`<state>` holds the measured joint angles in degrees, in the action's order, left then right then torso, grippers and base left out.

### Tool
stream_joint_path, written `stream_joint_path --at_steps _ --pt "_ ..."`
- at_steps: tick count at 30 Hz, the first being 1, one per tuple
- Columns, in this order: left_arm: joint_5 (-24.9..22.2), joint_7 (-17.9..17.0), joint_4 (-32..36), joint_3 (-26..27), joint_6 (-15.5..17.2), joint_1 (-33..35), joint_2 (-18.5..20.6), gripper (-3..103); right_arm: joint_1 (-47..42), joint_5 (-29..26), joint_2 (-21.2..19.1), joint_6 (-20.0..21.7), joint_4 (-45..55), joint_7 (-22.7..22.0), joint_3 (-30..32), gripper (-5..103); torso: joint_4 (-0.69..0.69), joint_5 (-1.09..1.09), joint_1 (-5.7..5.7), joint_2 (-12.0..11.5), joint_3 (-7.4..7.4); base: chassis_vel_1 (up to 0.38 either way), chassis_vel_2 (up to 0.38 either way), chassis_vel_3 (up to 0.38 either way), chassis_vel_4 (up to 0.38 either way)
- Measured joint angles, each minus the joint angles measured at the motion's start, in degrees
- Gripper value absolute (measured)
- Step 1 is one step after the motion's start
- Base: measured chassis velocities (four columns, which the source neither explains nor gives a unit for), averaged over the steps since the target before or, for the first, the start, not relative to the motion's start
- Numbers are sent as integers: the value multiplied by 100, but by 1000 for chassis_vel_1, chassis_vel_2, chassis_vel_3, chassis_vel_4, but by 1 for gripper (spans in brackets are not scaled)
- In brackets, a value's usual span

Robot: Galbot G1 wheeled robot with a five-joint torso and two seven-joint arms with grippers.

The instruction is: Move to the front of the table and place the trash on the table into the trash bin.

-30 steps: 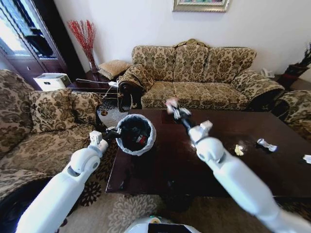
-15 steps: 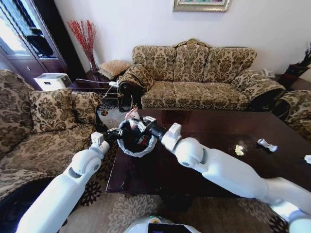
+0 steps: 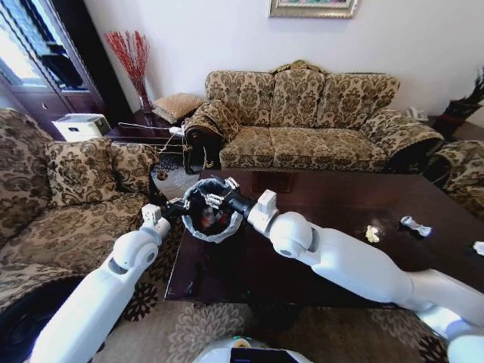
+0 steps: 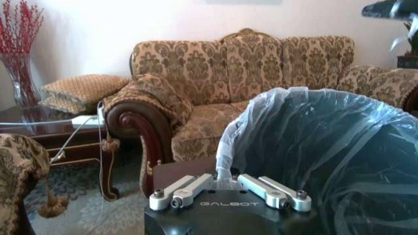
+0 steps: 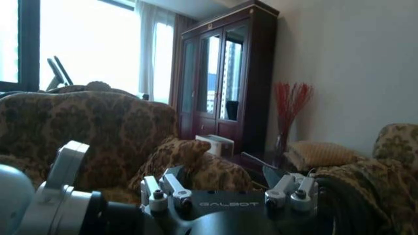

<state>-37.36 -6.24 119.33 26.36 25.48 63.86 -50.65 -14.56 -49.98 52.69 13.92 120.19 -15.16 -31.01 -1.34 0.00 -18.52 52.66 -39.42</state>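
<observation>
The right end effector (image 3: pixel 212 201) is hovering spread over the trash bin (image 3: pixel 227 224), which the left end effector (image 3: pixel 175 207) is pinching; wrappers (image 3: pixel 414 224) are waiting at the tabletop's (image 3: pixel 302 257) three o'clock.

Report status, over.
Right gripper open over the trash bin. Left gripper shut on its rim. Scraps remain on table.

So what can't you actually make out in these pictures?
- Head view: contents of the round white-bagged trash bin, hidden by the right gripper over its mouth.
- Right edge: a white scrap on the glossy dark brown table, cut off.
- Left wrist view: left gripper at the bin's plastic rim; grip unclear.
</observation>
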Motion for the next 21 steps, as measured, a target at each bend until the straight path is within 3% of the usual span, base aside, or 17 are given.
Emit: stream_joint_path --at_steps 2,6,10,11,12,13,15,21 --pt "-4 -1 2 13 -3 4 -3 2 -250 -9 -38 -51 -28 -244 491 89 -3 -1 0 0 0 0 0 0 0" --pt "4 -12 24 72 -61 87 5 2 -805 128 -255 -190 -52 -631 984 93 -3 0 -1 0 0 0 0 0 0" --pt "110 13 99 186 -89 249 -5 2 -2600 868 -634 -344 -77 -647 2408 100 4 3 0 0 0 0 0 0 0" --pt "110 13 99 186 -89 249 -5 2 -2600 868 -634 -344 -77 -647 2408 100 4 3 0 0 0 0 0 0 0" --pt "156 19 113 207 -89 270 -13 2 -3190 1106 -678 -412 -105 -668 2776 100 3 1 1 0 1 0 0 0 0" --pt "182 18 118 216 -89 271 -17 2 -3741 1317 -665 -513 -159 -722 3117 100 4 4 2 0 1 0 0 0 0" --pt "197 18 121 216 -92 265 -26 2 -4039 1433 -600 -559 -186 -724 3355 100 2 2 2 0 1 0 0 0 0" --pt "209 30 161 207 -105 245 -66 2 -5325 1984 109 -645 -328 -499 4542 100 -1 1 1 0 1 0 0 0 0"
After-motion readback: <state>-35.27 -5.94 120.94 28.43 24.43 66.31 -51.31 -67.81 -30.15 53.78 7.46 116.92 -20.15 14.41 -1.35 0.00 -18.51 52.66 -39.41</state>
